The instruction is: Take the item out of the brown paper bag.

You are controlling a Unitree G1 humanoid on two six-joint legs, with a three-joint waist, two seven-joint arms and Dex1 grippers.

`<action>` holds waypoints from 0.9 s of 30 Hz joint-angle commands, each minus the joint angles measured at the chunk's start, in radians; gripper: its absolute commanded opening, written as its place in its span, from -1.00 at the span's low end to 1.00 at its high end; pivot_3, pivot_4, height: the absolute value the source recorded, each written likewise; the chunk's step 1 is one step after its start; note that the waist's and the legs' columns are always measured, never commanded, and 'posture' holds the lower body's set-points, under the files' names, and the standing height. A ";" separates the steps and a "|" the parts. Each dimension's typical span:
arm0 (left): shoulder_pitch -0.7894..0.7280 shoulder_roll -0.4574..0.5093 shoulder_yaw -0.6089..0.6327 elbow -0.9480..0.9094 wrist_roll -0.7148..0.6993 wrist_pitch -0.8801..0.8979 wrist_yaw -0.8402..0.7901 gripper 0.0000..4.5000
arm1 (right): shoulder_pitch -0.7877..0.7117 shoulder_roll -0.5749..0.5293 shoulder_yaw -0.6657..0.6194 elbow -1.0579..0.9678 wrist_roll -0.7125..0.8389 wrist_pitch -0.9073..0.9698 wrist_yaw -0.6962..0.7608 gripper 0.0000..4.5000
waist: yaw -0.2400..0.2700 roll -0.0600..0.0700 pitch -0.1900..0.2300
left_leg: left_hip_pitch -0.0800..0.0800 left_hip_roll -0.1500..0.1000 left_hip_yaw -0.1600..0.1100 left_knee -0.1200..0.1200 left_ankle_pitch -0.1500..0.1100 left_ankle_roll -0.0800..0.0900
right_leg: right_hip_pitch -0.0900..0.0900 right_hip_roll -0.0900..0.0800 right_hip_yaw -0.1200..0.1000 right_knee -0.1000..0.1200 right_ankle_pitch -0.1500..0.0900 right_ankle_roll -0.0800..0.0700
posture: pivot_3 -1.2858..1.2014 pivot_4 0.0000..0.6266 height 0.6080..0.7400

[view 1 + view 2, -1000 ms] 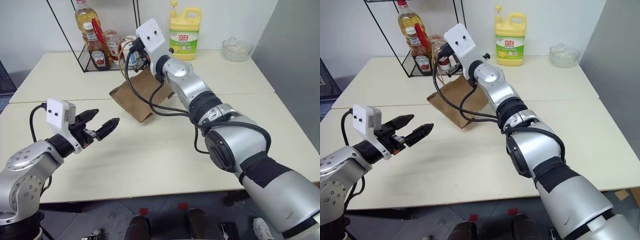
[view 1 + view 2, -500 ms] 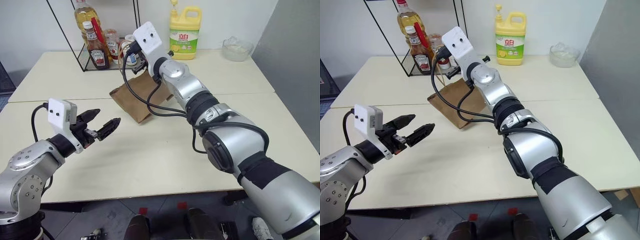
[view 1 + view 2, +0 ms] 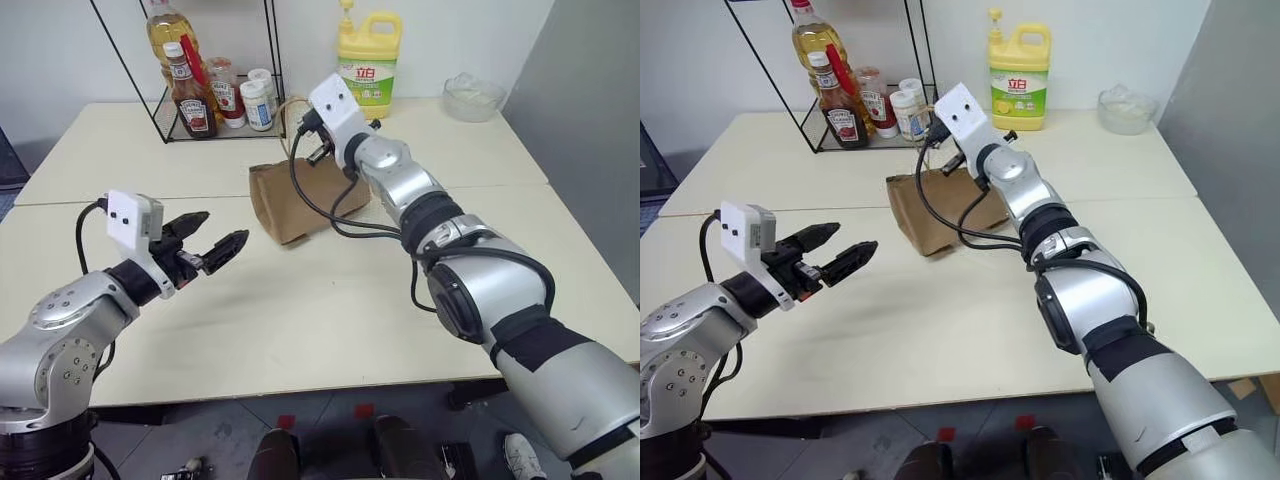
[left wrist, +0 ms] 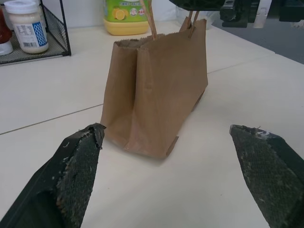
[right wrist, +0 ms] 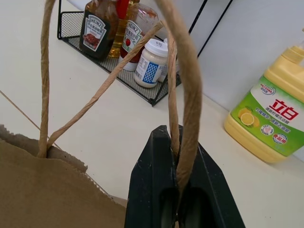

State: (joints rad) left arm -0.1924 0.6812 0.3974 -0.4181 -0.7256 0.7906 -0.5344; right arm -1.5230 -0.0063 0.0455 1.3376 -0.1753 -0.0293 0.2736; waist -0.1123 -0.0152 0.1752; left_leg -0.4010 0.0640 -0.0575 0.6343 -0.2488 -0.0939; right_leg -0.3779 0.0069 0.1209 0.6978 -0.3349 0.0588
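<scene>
The brown paper bag [image 3: 297,203] stands upright on the cream table [image 3: 330,310], a little beyond its middle. Its thin loop handles [image 5: 188,90] rise from the open top. My right gripper [image 5: 173,190] is shut on those handles just above the bag, at its far right end. The item is hidden; the bag's creased sides [image 4: 156,95] cover whatever is inside. My left gripper [image 3: 222,230] hovers open and level to the bag's near left, pointing at it with a clear gap between. Its two black fingers [image 4: 76,175] frame the bag.
A black wire rack [image 3: 215,132] at the back left holds ketchup bottles [image 3: 187,95], an oil bottle and jars. A yellow detergent jug [image 3: 368,70] stands behind the bag, a glass bowl [image 3: 473,97] at the back right. A seam [image 3: 130,198] joins two tabletops.
My right gripper has moved right and down with the handles in it. The bag, tilted before, now stands upright and a little further right. The left gripper has held its place.
</scene>
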 commanded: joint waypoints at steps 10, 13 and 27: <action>-0.043 0.012 -0.027 0.017 0.020 -0.053 -0.029 1.00 | 0.011 -0.041 0.053 -0.156 -0.005 0.046 0.159 -0.98 | 0.001 0.000 0.000 | 0.000 0.000 0.000 0.000 0.000 0.000 | 0.000 0.000 0.000 0.000 0.000 0.000 | 0.03 -0.52 1.00; -0.040 0.008 -0.031 0.019 0.024 -0.058 -0.031 1.00 | 0.037 -0.063 0.068 -0.218 0.000 0.094 0.216 -0.98 | 0.001 0.000 0.000 | 0.000 0.000 0.000 0.000 0.000 0.000 | 0.000 0.000 0.000 0.000 0.000 0.000 | 0.03 -0.52 1.00; -0.036 0.004 -0.032 0.024 0.032 -0.066 -0.031 1.00 | 0.149 -0.106 0.077 -0.573 0.032 0.334 0.314 -0.98 | 0.004 0.000 0.000 | 0.000 0.000 0.000 0.000 0.000 0.000 | 0.000 0.000 0.000 0.000 0.000 0.000 | 0.03 -0.52 1.00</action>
State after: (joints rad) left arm -0.2233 0.6809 0.3561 -0.3808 -0.6972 0.7522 -0.5605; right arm -1.3529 -0.1030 0.1243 0.8521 -0.1622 0.2945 0.5837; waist -0.1082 -0.0156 0.1754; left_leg -0.4012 0.0641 -0.0575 0.6342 -0.2488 -0.0939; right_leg -0.3779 0.0069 0.1210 0.6976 -0.3349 0.0589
